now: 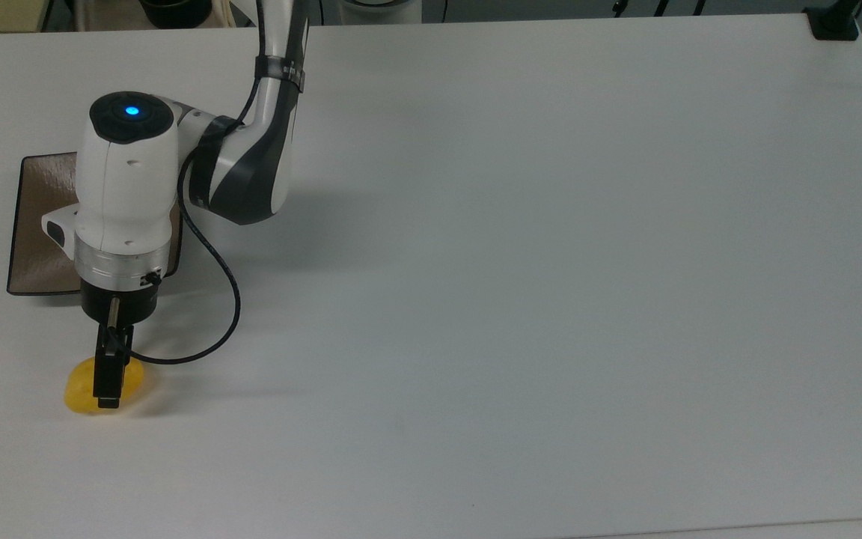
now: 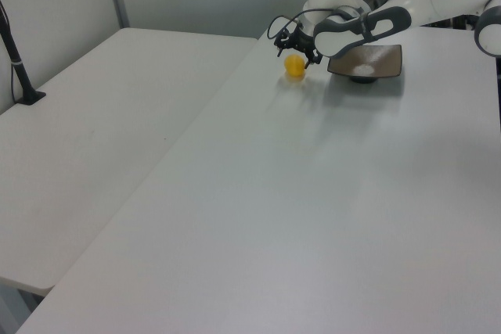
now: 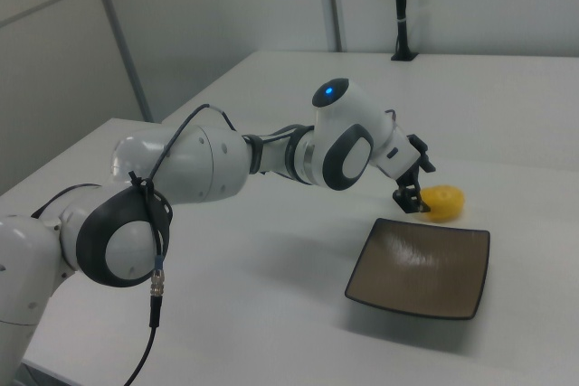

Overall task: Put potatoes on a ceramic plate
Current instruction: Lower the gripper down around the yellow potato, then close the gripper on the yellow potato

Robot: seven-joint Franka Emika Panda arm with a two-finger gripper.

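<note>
Directly beneath the jaws [image 1: 108, 385] lies the yellow potato [image 1: 85, 386], resting on the white tabletop [image 1: 521, 247]. Seen in the left view, the jaws stand spread apart on either side of the potato [image 2: 294, 66], not closed on it; whether they touch it I cannot tell. Just behind the jaws, toward the arm [image 1: 251, 161], sits the square brown ceramic plate [image 3: 418, 267], apart from the potato [image 3: 445, 202] and with nothing yellow on it.
</note>
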